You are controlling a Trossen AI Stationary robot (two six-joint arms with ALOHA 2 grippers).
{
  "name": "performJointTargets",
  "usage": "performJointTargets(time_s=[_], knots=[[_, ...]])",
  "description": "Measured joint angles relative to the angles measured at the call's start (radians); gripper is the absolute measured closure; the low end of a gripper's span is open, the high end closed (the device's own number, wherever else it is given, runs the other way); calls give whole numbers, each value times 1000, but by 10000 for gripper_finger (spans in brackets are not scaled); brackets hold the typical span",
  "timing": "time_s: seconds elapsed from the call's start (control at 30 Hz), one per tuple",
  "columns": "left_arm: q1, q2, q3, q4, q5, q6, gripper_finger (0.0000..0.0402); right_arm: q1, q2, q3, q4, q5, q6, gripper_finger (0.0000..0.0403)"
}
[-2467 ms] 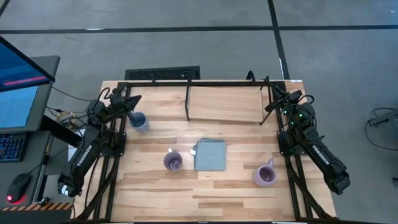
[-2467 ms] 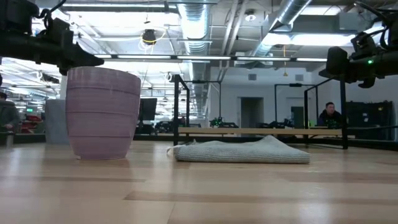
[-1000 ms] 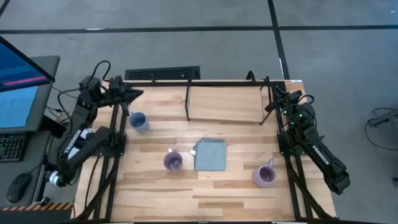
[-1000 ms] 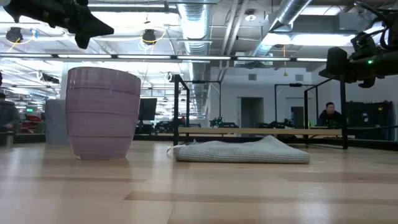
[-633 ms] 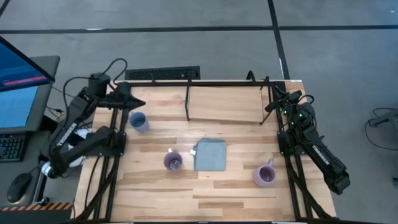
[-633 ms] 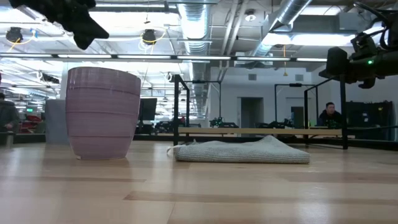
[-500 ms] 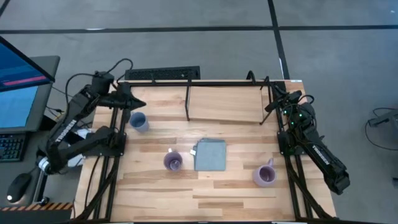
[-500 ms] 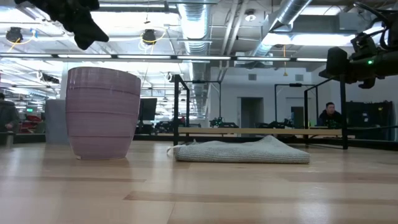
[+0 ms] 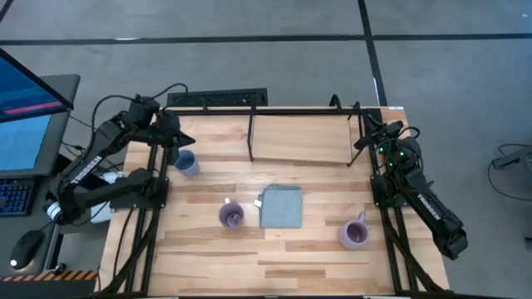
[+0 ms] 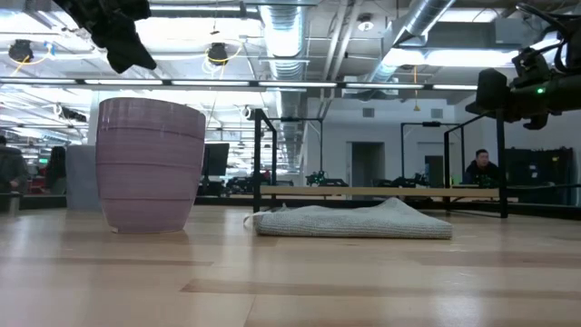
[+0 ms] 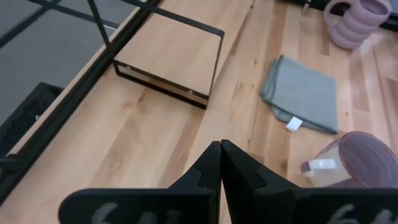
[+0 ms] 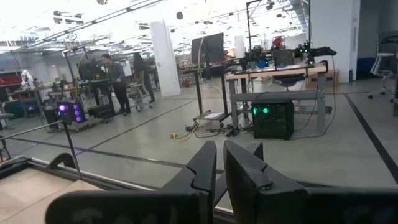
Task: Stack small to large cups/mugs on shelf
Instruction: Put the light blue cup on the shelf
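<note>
From above, the blue mug (image 9: 184, 162) sits just under the left gripper (image 9: 178, 138), which is pinched together, holding nothing. The shelf (image 9: 299, 137) is bare. Two purple mugs (image 9: 231, 215) (image 9: 353, 233) flank a grey cloth (image 9: 281, 206). The right gripper (image 12: 217, 163) — slightly open — waits at the table's (image 9: 216, 253) back corner, and only its wrist view shows people.

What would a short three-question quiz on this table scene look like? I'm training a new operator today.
1. True or false: a mug already sits on the shelf.
2. Which mug lies nearest the left claw? A blue mug; B middle purple mug; C right purple mug.
3. Fill in: the grey cloth lies between the two ___ mugs.

Key: 1 false; 2 A; 3 purple.
</note>
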Motion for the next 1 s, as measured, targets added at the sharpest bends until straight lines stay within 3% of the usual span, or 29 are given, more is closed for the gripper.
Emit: performJointTargets(time_s=[0.67,1.0], knots=[[0,3,0,0,-148,-24,401,0,0,0,0,0,-1,347],[0,3,0,0,-154,17,401,0,0,0,0,-1,-1,347]])
